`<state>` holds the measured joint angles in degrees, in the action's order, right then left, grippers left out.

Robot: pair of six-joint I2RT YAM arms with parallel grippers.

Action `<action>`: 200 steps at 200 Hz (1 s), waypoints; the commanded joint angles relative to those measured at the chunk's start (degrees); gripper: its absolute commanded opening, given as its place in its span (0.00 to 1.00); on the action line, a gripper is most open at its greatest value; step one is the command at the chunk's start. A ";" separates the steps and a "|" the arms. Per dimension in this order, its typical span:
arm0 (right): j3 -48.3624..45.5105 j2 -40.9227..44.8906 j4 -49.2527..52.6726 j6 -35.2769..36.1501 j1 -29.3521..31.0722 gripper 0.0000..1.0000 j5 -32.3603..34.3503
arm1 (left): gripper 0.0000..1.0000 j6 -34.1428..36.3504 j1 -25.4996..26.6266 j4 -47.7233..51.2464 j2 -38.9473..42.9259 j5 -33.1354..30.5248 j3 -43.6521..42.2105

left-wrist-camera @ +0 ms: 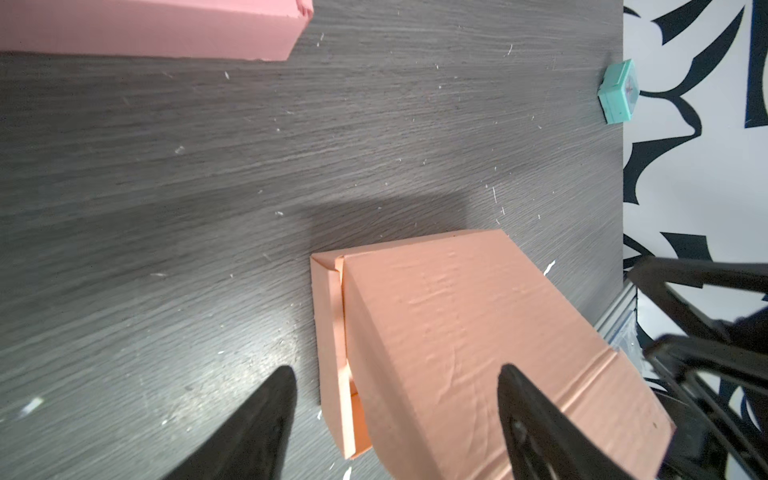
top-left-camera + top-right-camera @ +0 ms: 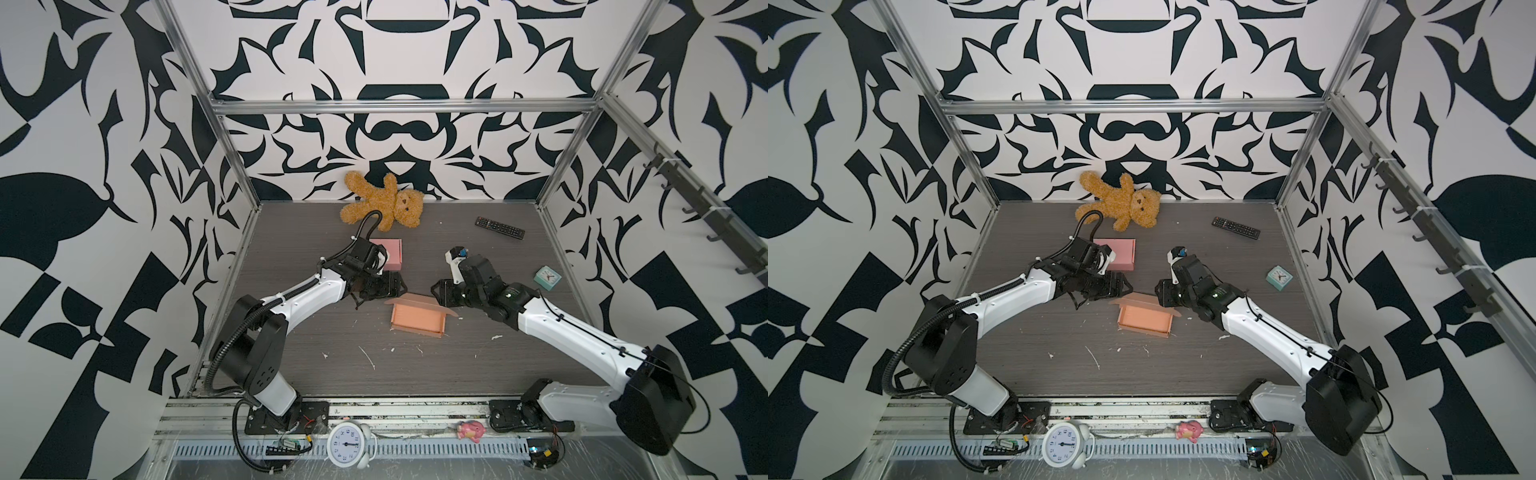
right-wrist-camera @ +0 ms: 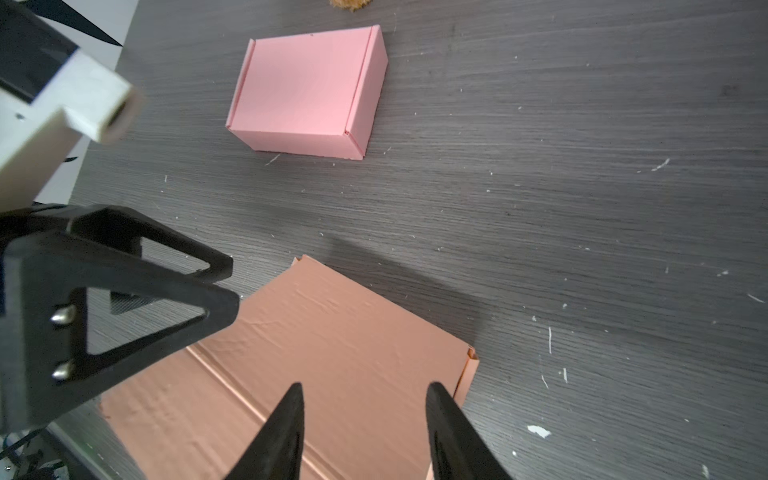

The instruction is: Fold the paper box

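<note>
Closest in, on the front rail point(image 2: 399, 419), stand a white alarm clock point(image 2: 348, 444) and a small pink toy point(image 2: 469, 430), well clear of the work. Past them, near the middle of the table point(image 2: 332, 336), sits the orange paper box point(image 2: 417, 320). Its tray rests flat, open side up, and its lid point(image 1: 457, 332) rises tilted from the far edge, not yet closed.

It looks like thin corrugated card: light and stiff across each panel, bending only at its creases. It would dent easily and probably slide on the smooth table if pushed from one side. The best hold is probably the lid's free edge, by the creased tuck flap point(image 1: 623, 399), with the tray braced by the other arm.

Just behind the box the two grippers face each other over the lid. The left gripper point(image 1: 395, 368) has its fingers spread wide, one above the lid's outer face and one above bare table, and it pinches nothing. The right gripper point(image 3: 365, 384) is about half spread, both tips above the lid with card showing in the gap. Nothing is clamped, though I cannot tell whether the tips touch the card.

Farther back lie a closed pink box point(image 2: 388, 251) and a teal clock point(image 2: 547, 277), then a remote point(image 2: 500, 227) and a teddy bear point(image 2: 384, 203) at the wall.
</note>
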<state>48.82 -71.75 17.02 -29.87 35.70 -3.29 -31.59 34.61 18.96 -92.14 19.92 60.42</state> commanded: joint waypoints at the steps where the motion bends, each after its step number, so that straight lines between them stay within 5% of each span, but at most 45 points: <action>1: 1.50 -0.09 0.53 -0.37 -0.28 0.49 0.22 | 0.79 0.74 -0.24 -1.30 -0.86 2.38 -1.36; 200: -8.71 -1.72 -4.60 -3.33 -0.21 0.48 -3.31 | 0.77 -2.77 1.07 -3.89 -0.28 1.46 -8.64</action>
<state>41.36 -73.23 14.37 -32.21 35.66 -6.28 -33.71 35.40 15.44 -92.53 21.04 53.36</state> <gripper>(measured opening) 0.486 0.781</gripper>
